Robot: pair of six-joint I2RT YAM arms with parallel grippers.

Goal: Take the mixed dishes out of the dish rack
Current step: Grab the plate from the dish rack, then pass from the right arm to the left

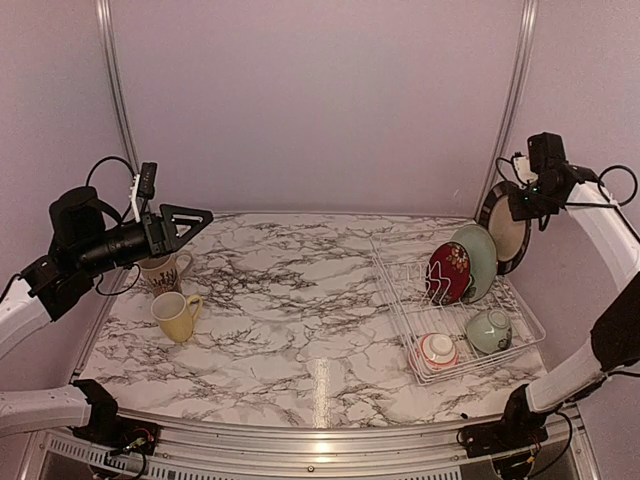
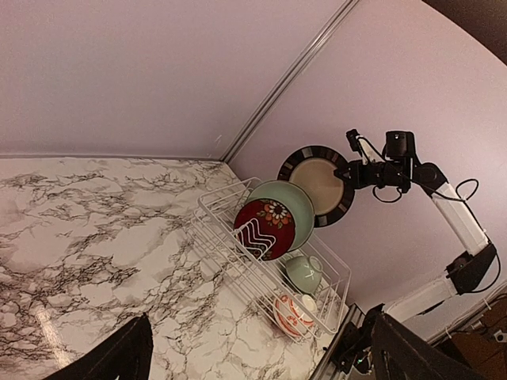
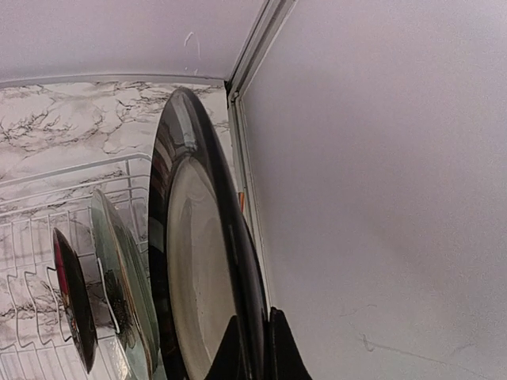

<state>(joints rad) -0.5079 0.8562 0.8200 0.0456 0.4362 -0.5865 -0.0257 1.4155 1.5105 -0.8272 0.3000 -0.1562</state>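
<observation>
The white wire dish rack (image 1: 515,352) stands at the table's right. In it the red patterned plate (image 1: 449,271) and pale green plate (image 1: 478,258) stand upright, with the pale green bowl (image 1: 488,331) and red-rimmed white bowl (image 1: 437,350) in front. My right gripper (image 1: 519,197) is shut on the rim of the black-rimmed cream plate (image 1: 504,229), held up in the air behind the rack; its fingers (image 3: 279,348) pinch the rim (image 3: 207,261). The yellow mug (image 1: 177,316) and cream printed mug (image 1: 163,271) stand on the table at the left. My left gripper (image 1: 188,222) is open and empty above them.
The marble tabletop (image 1: 300,310) spreads between the mugs and the rack. Lilac walls close the back and sides, with a metal corner post (image 1: 510,100) close behind the held plate. The table's near edge has a metal rail (image 1: 320,440).
</observation>
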